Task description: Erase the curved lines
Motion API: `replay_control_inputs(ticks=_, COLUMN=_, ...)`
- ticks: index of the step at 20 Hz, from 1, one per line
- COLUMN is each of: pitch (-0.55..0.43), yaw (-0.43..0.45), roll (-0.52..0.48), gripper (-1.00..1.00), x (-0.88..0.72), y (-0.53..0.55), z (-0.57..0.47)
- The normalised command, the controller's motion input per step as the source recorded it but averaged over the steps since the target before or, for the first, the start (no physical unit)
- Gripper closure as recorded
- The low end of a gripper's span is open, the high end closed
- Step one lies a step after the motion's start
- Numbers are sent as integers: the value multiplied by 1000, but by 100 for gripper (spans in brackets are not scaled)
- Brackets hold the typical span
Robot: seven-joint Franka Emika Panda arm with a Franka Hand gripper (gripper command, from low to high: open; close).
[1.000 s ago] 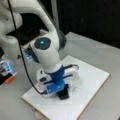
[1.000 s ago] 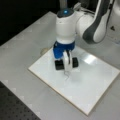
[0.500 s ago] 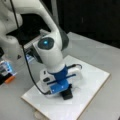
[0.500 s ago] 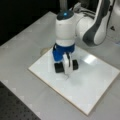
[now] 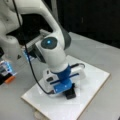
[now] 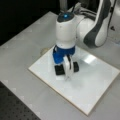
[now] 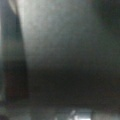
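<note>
I can find only a faint remnant of the curve lines on the white board, beside the gripper; whatever else remains of them is presumably hidden under the arm. My gripper is held low over the board near its middle, seen in both front views, with dark blocks at its tip that look like an eraser pad laid flat so it can rub the surface. The jaws clamp it. Against half a second ago, the gripper has barely shifted across the board. My wrist camera shows only dark blur.
</note>
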Motion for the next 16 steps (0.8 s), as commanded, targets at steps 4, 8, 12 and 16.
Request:
replay_control_inputs(ticks=4, pitch=7, yaw=-193, roll=78, gripper=100, x=336, y=184, z=-244)
replay_control_inputs(ticks=8, pitch=49, yaw=-191, roll=87, gripper=100, x=373, y=168, z=-229)
replay_control_inputs(ticks=12, pitch=59, yaw=-172, roll=90, gripper=100, x=396, y=149, z=-239)
replay_control_inputs(ticks=16, pitch=77, yaw=-158, roll=93, gripper=100, x=400, y=114, z=-254)
